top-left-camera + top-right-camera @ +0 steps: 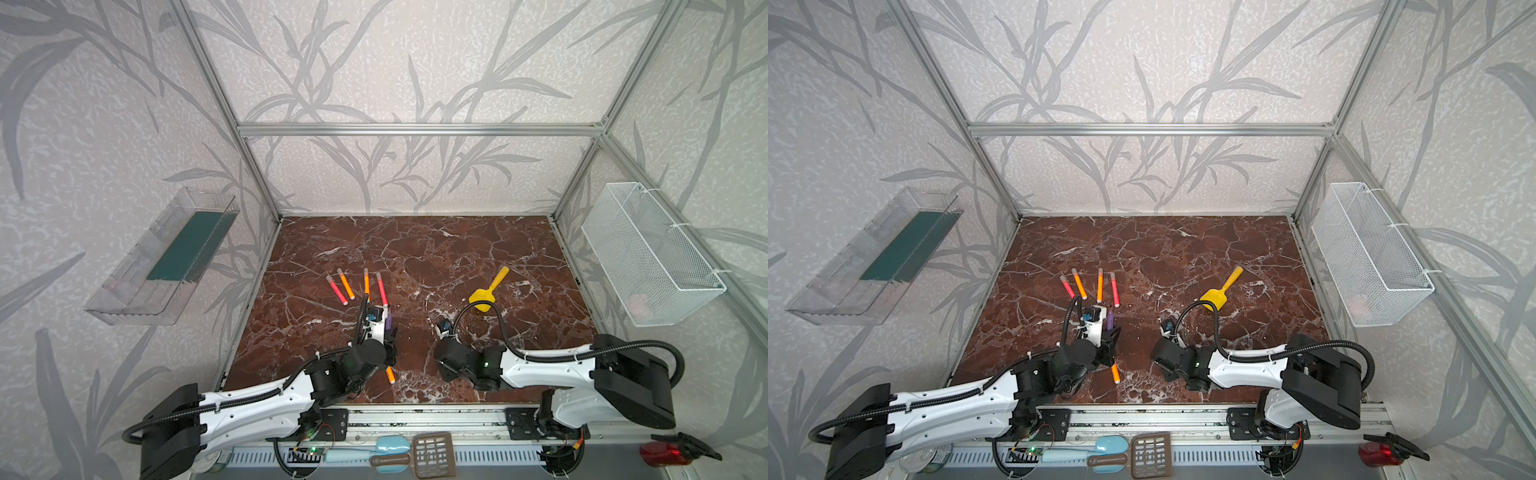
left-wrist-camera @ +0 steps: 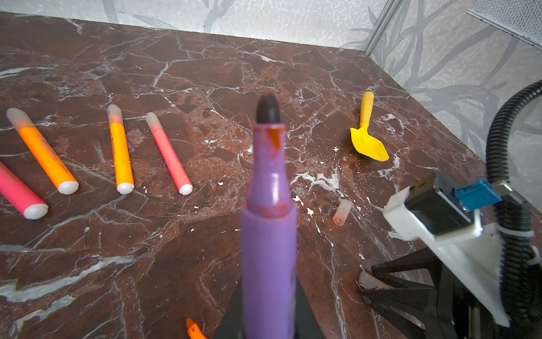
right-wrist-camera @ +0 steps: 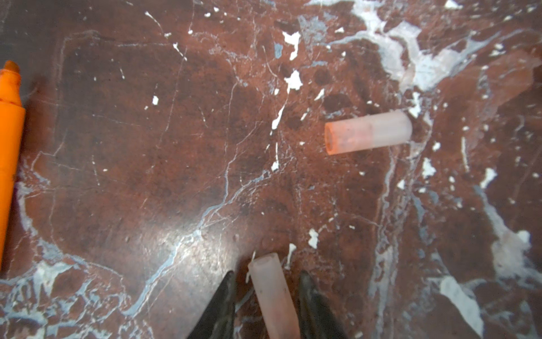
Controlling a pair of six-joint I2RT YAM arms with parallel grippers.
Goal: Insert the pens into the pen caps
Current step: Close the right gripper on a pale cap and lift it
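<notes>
The left end effector [image 1: 390, 337] is clamped on the purple pen [image 2: 268, 234] and holds it off the desk [image 1: 436, 249] near the front middle, pointing toward the back wall. That pen is uncapped, with a dark rounded tip, a narrowed neck smeared orange-red and a glossy barrel. Just to its right the right end effector [image 3: 267, 274] is down at the desk. Its jaws stand apart on either side of a pale pinkish translucent cap [image 3: 274, 293] lying flat, with a thin gap showing on each side. A second cap [image 3: 368, 132], tinted orange at its open mouth, lies nearby, apart from the first. Further back, left of centre, four capped pens lie in a loose row: the leftmost red-pink pen [image 1: 336, 289], the printed orange pen [image 1: 345, 284], the second orange pen [image 1: 366, 284] and the rightmost red-pink pen [image 1: 381, 289]. Each has its frosted cap toward the back and a white end plug toward the front. The uncapped orange pen [image 1: 390, 375] lies near the front edge, partly under the left arm. Dark print runs along the printed orange pen's barrel, too blurred to read. A yellow scoop [image 1: 490, 289] lies to the right. Patterned walls and aluminium posts close three sides of the desk, and the marble behind the pens runs bare to the back wall.
</notes>
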